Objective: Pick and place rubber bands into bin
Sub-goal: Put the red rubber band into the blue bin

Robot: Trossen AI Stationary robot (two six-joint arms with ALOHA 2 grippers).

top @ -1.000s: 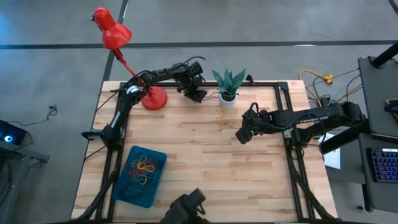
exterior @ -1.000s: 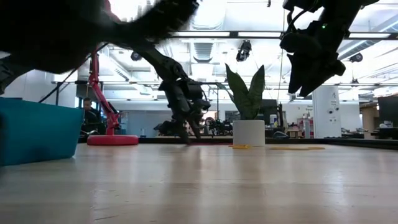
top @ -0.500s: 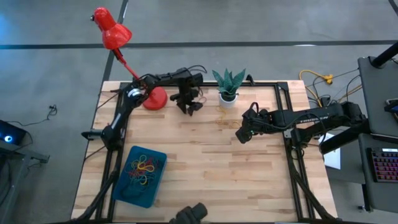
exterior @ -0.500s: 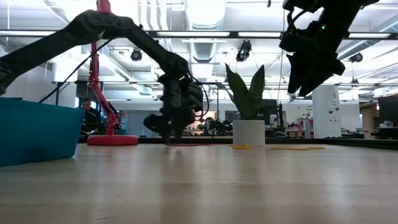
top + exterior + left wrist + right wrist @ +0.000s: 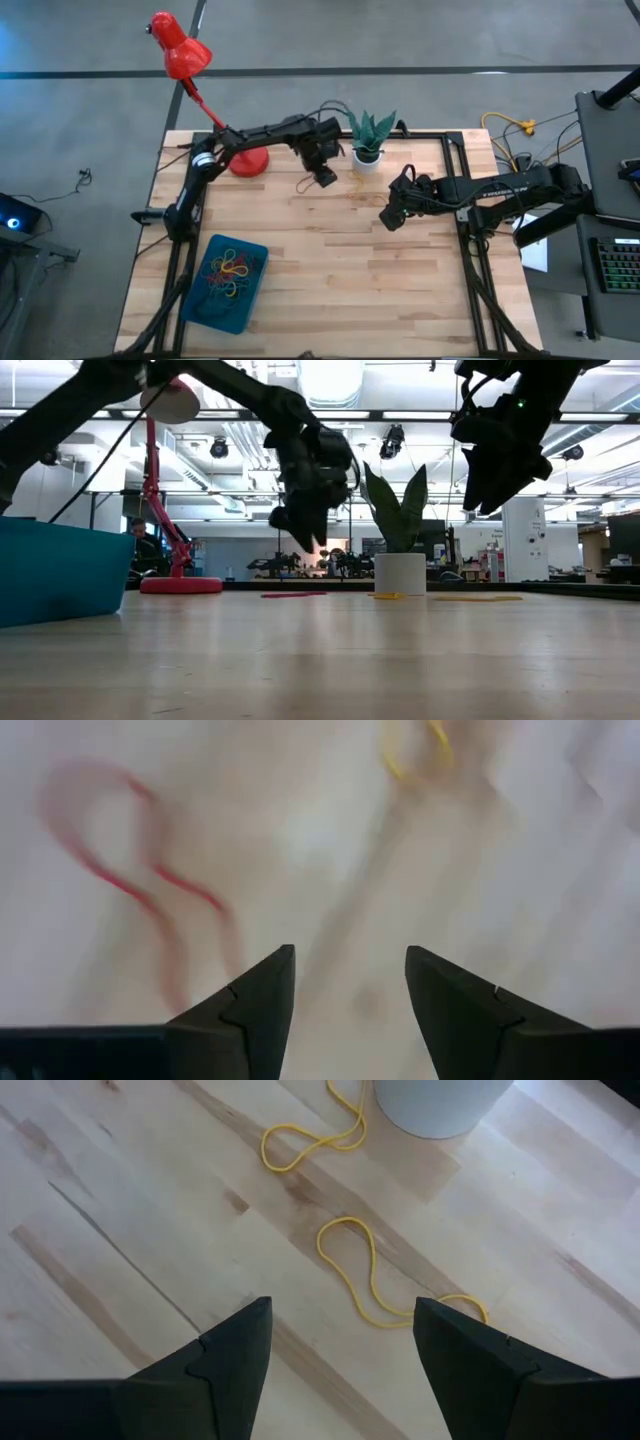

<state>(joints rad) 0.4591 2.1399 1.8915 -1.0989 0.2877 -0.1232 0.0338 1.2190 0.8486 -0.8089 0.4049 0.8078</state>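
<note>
My left gripper hangs open above the far middle of the table, next to the white plant pot, with nothing between its fingers. Under it a red rubber band lies flat on the wood, with a yellow rubber band beyond. My right gripper waits open above the table's right half, over two yellow rubber bands that lie flat near the pot. The teal bin sits at the near left and holds several coloured rubber bands.
A red desk lamp's base stands at the far left, left of the potted plant. Black frame rails run along the table's left and right edges. Bare wood lies between the bin and the grippers.
My left gripper has risen off the table beside the red band and swung toward the table's right, closer to the plant pot, rolling its wrist. The red band has shifted toward the table's near left and lies flat on the wood.
</note>
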